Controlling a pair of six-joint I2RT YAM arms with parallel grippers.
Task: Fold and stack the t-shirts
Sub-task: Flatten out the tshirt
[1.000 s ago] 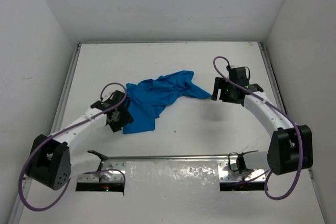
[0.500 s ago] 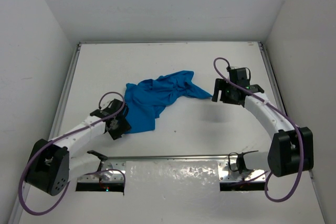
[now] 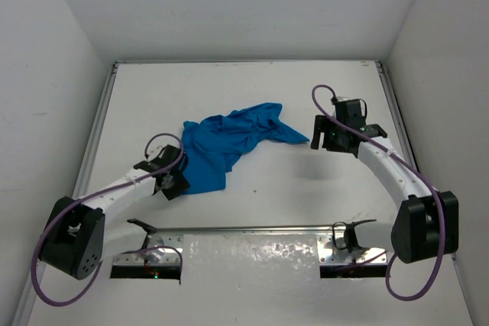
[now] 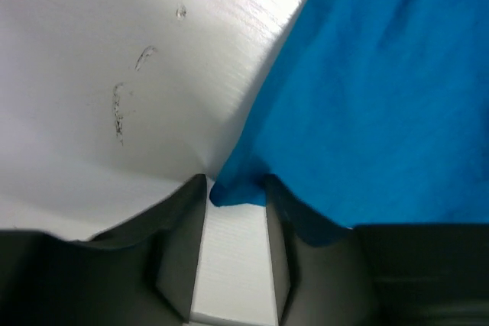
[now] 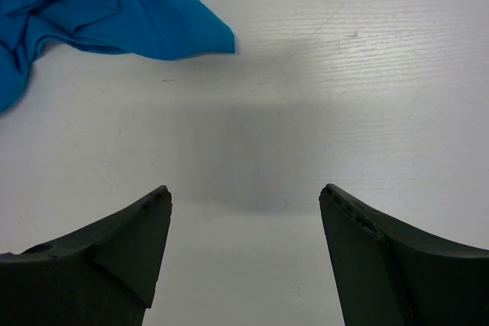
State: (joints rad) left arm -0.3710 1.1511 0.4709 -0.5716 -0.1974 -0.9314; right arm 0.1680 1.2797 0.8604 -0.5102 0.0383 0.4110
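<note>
Seat the near-left corner of the crumpled blue t-shirt [image 3: 225, 143], which lies mid-way across the table [image 3: 306, 181], fully between the fingertips before lifting; a shallow bite is likely to slip. The left gripper [image 4: 237, 188] stands narrowed, with cloth touching both fingers [image 4: 183, 242]; a firm clamp cannot be confirmed. The right gripper [image 5: 244, 196] is spread wide and empty, near the shirt's right tip.

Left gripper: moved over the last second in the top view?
Yes. The black left gripper has slid back toward the near metal rail, down to the near-left corner of the plain bright blue cloth t-shirt.
</note>
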